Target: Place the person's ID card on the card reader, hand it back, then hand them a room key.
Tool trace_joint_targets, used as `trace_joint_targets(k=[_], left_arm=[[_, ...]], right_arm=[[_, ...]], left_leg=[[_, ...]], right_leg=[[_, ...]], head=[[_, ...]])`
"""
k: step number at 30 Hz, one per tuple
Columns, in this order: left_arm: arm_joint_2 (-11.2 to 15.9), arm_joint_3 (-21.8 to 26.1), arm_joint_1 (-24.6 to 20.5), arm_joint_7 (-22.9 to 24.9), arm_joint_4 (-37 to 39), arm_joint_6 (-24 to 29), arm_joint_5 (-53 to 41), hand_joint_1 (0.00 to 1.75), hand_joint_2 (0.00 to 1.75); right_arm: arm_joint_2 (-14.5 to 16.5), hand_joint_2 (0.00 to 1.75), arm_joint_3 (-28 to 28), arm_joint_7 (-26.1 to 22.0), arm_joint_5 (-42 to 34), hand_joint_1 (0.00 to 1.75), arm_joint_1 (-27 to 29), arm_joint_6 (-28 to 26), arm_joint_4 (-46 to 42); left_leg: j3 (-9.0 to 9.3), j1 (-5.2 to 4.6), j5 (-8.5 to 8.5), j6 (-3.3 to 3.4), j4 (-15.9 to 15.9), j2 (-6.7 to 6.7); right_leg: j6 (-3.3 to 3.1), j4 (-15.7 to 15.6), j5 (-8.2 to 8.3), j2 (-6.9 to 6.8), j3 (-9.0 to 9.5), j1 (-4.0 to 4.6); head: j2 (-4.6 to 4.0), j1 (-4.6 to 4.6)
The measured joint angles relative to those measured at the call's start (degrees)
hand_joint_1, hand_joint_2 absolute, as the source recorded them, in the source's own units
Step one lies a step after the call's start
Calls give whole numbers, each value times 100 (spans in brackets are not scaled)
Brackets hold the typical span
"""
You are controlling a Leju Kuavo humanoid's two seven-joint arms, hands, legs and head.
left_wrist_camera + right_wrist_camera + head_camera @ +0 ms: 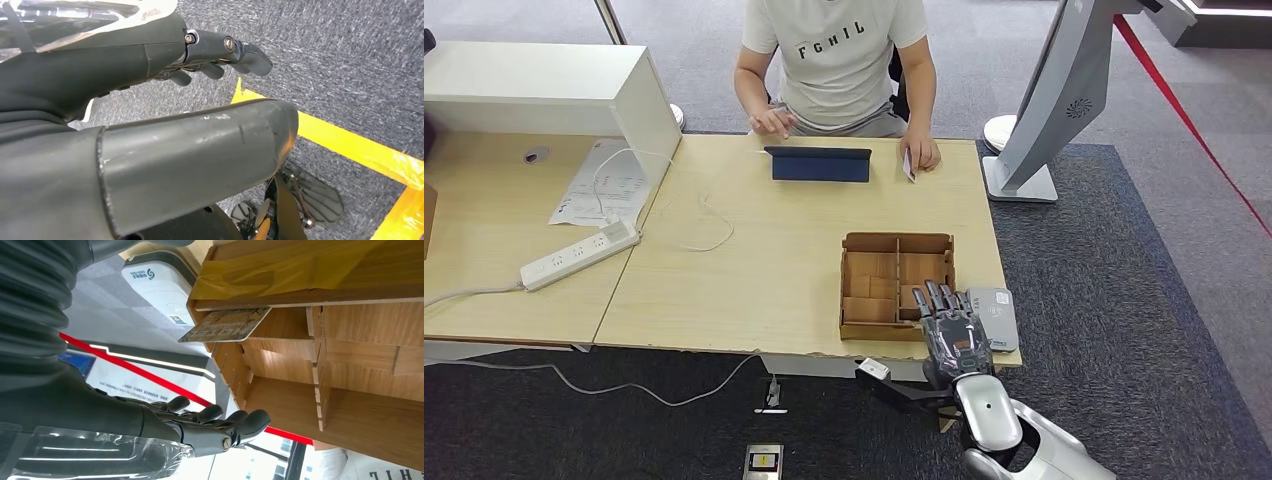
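Head view: right hand (954,335) is hovering empty, fingers spread, beside the card reader (992,317). Person's holding the ID card (908,165) straight across the table, so right's nearer.

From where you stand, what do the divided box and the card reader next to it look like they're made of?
The divided box looks like thin plywood or laser-cut board: pale wood grain, matte, with slotted tab joints seen in the right wrist view. The card reader looks like smooth moulded plastic, white-grey with a slight sheen and rounded corners.

Tan wooden box (896,286), white-grey card reader (993,317), navy tablet (820,164), grey carpet (1124,300).
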Motion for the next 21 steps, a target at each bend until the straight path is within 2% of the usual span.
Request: trace_joint_targets(k=[21], left_arm=[[0,0,0,52,0,80,-48,0,0]], right_arm=[[117,175,22,-175,-251,0,-87,-222,480]], left_leg=[[-1,0,0,0,0,0]], right_leg=[[0,0,0,0,1,0]], head=[[0,-1]])
